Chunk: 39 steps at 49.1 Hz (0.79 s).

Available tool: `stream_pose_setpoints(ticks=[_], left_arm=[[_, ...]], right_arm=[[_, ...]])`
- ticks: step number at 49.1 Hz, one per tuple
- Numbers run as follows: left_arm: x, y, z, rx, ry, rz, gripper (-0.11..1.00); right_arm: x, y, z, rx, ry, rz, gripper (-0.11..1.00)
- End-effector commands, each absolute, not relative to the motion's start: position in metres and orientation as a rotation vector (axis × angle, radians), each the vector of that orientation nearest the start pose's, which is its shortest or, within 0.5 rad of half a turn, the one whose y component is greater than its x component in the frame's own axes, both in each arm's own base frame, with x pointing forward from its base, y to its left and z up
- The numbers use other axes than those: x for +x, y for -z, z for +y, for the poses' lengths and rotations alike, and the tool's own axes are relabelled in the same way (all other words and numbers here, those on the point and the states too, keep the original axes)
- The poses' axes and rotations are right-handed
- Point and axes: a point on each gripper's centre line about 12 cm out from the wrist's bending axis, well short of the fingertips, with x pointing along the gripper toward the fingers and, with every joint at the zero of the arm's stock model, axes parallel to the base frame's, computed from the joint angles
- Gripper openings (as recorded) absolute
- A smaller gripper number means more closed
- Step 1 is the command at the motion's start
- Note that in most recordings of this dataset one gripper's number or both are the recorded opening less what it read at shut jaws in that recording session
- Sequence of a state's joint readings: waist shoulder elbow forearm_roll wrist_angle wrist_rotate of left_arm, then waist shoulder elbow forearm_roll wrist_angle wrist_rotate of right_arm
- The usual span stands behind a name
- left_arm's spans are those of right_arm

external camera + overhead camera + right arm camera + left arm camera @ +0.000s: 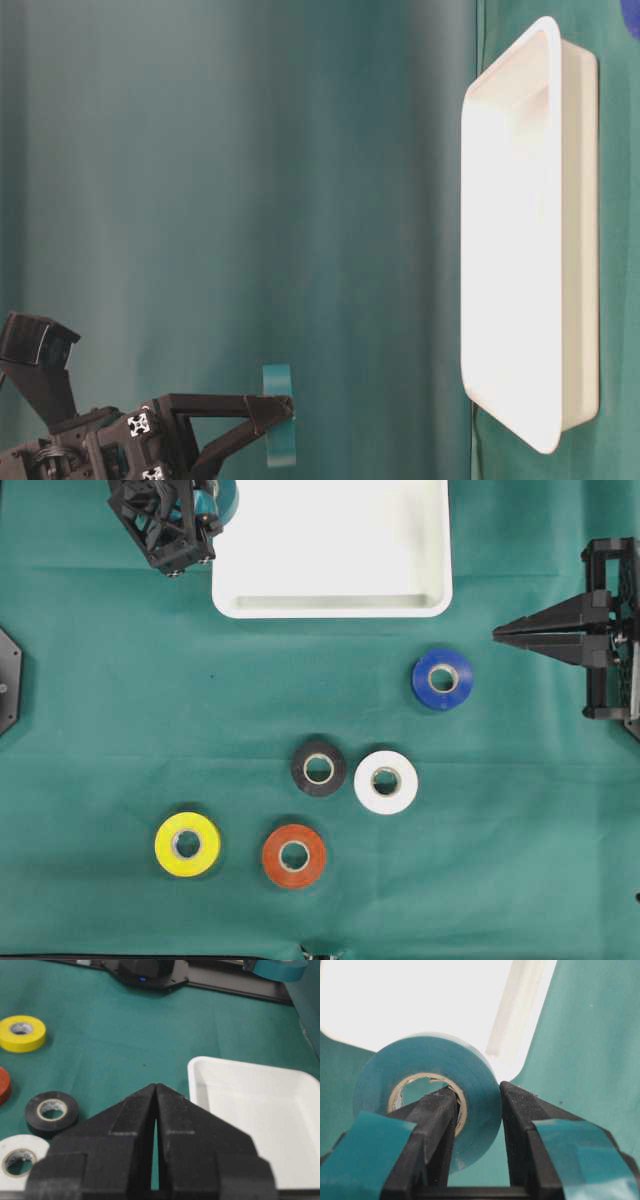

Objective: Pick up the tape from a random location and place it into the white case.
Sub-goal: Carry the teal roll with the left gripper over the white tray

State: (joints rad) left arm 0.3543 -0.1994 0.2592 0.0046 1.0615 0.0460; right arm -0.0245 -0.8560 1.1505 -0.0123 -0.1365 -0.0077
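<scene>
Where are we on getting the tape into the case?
Pickup looks done: the left gripper is shut on the teal tape roll, carrying it beside the white case. The case looks empty, so release is left. The right gripper sits shut, idle.

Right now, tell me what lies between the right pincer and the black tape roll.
In the overhead view, the blue roll and the white roll lie near that path from the right pincer to the black roll.

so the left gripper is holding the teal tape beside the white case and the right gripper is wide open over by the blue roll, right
Not quite: the right gripper is shut and holds nothing, its fingers pressed together, as the right wrist view shows. The rest stands: the left gripper grips the teal tape at the edge of the white case, and the blue roll lies near the right gripper.
</scene>
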Motion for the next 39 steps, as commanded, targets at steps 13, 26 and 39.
stream_pose_setpoints(ticks=[13,26,39], left_arm=[[0.341,-0.319,0.127,-0.135,-0.3,1.037,0.22],[0.376,-0.319,0.136,-0.079,-0.266,1.024,0.22],[0.418,-0.32,0.142,-0.022,-0.229,1.003,0.22]], right_arm=[[0.219,-0.27,-0.006,-0.021,0.024,0.138,0.0],[0.219,-0.269,-0.006,-0.022,0.025,0.146,0.0],[0.218,-0.268,-0.006,-0.022,0.025,0.16,0.0]])
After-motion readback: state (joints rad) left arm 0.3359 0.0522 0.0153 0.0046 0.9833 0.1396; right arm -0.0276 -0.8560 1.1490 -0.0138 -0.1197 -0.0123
